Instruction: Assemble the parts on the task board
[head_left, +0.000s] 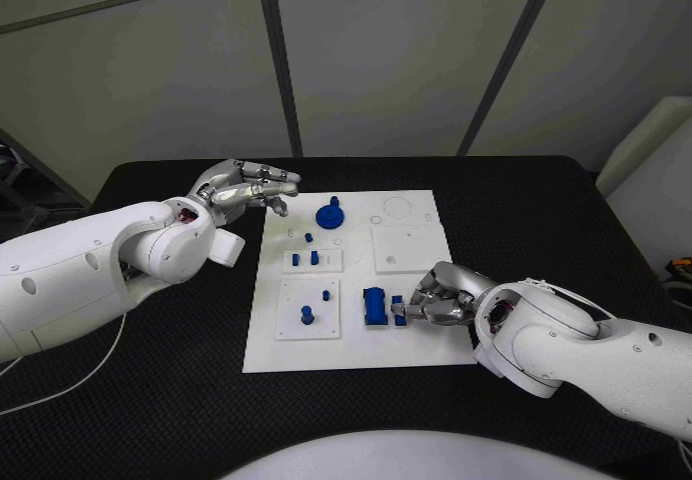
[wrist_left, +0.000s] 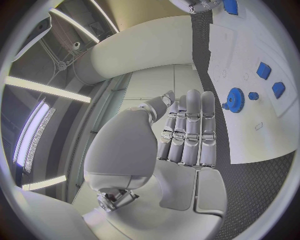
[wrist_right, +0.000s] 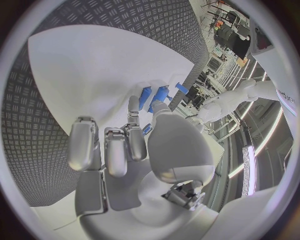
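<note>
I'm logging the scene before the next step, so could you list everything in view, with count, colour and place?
task board: one, white, middle of the black table.
gear-shaped part: one, blue, far end of the board, near the left hand.
small parts: several, blue, on the board's left-side plates.
block parts: two, blue, near edge of the board, by the right hand.
table: one, black.
left hand: silver, beyond the board's far left corner, holding nothing.
right hand: silver, fingers at the narrower block part.

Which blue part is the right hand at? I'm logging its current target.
The narrower upright blue block near the task board's front edge. The right hand has its fingers right beside it; the gear and small pegs lie farther back.
</note>
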